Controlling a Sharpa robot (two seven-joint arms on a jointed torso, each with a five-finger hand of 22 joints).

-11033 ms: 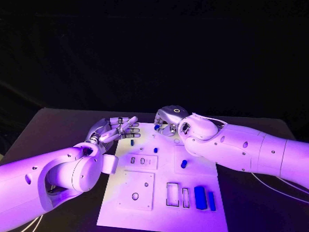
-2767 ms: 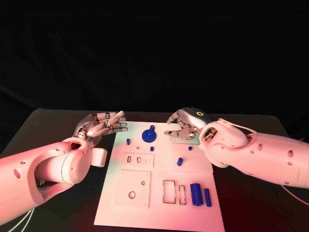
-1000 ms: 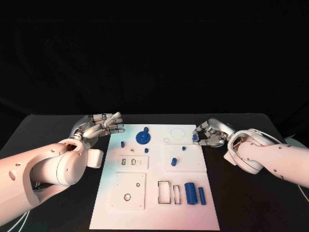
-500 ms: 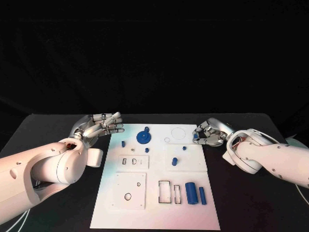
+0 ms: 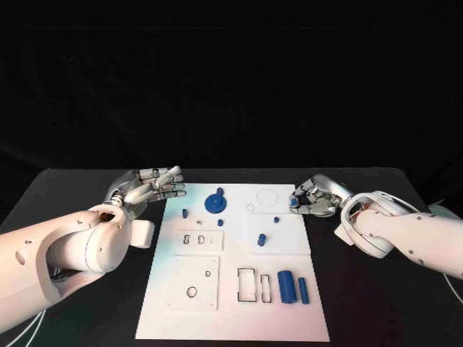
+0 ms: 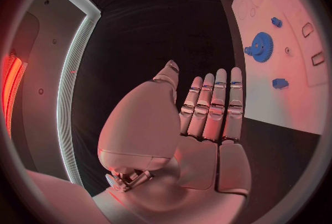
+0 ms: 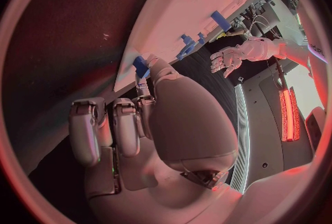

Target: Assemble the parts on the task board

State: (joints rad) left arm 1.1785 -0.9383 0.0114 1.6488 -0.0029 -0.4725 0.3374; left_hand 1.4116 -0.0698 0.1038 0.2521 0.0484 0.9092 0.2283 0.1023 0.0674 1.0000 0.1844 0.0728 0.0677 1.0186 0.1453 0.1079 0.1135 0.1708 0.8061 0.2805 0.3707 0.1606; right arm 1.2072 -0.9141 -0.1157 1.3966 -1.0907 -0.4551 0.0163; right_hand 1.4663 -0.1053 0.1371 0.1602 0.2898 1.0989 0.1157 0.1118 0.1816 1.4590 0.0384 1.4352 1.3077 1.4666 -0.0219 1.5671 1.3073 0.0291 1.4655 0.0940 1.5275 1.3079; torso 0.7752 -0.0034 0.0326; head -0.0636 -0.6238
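Observation:
The white task board [image 5: 231, 318] lies in the middle of the table. A blue gear [image 5: 215, 202] sits near its far end, also seen as the gear [image 6: 259, 47] from the left wrist. My right hand [image 5: 315, 196] hovers at the board's far right edge and pinches a small blue part [image 5: 293, 204] between thumb and fingertip; the part [image 7: 141, 64] shows at the fingertips of the hand [image 7: 152, 119]. My left hand [image 5: 153, 186] is held beside the board's far left corner, fingers straight and empty, as the hand [image 6: 201, 124] shows.
Small blue parts [image 5: 261, 241] [image 5: 182, 215] lie on the board's middle. A blue cylinder [image 5: 286, 287] and a thin blue bar [image 5: 302, 290] lie near the front right, next to rectangular slots [image 5: 246, 285]. Black table [image 5: 75, 195] surrounds the board.
Within the last second both hands have stayed nearly still. Before that, my right hand drew back from over the board's far end to its right edge.

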